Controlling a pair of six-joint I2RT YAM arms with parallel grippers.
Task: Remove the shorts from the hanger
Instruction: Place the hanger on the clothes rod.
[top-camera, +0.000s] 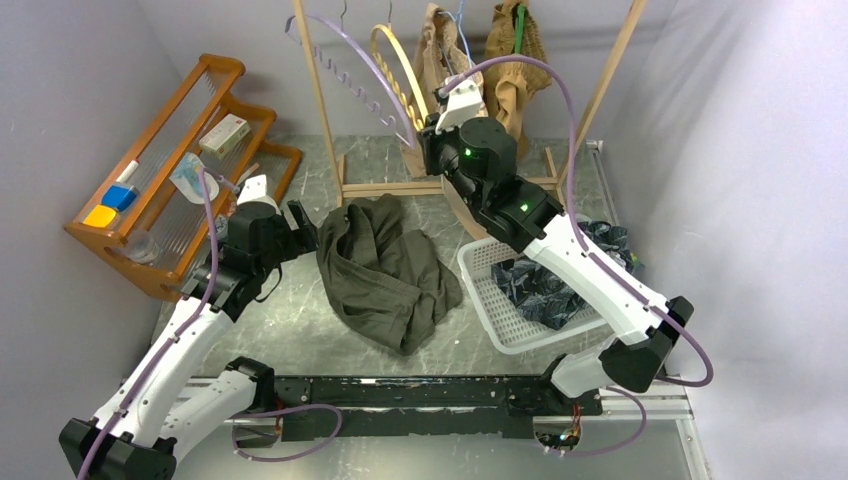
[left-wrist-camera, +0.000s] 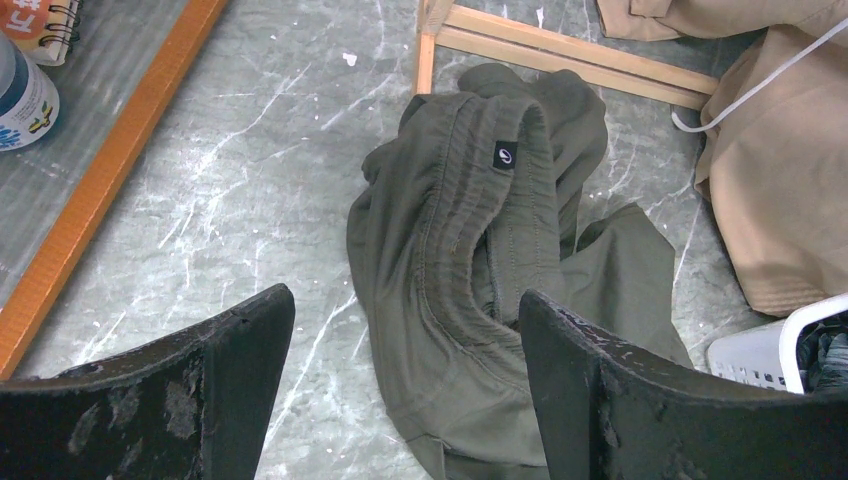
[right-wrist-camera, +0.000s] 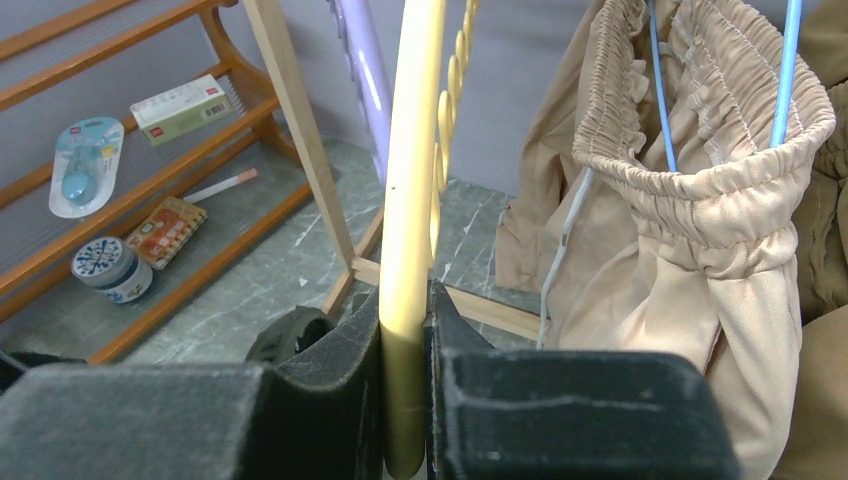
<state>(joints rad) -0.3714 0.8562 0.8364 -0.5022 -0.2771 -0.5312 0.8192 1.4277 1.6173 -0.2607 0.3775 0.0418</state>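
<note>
- Top external view takes in the grey marbled table (top-camera: 300, 330), with a wooden garment frame (top-camera: 318, 100) at the far side and an orange shelf (top-camera: 170, 130) on the left.
- Olive green shorts (top-camera: 385, 270) lie off any hanger, crumpled in the middle of the table just near of the frame's foot.
- A white basket (top-camera: 480, 265) to their right holds the navy leaf-print shorts (top-camera: 540, 290).
- Beige shorts (right-wrist-camera: 680, 250) hang by the waistband on a blue hanger (right-wrist-camera: 655, 90) at the far rail. The tan-brown shorts (top-camera: 515, 70) hang just right of them.
- The right gripper (right-wrist-camera: 405, 320) has its jaws pressed together on the yellow hanger (right-wrist-camera: 415, 150), which carries no garment.
- The left gripper (left-wrist-camera: 405, 300) hovers over the olive shorts with jaws spread wide, holding nothing.
- A box with red print (right-wrist-camera: 185, 105) sits on the shelf, its writing too small to read.
- A small black tag (left-wrist-camera: 505, 155) on the olive waistband bears a round white logo, with no legible words.
</note>
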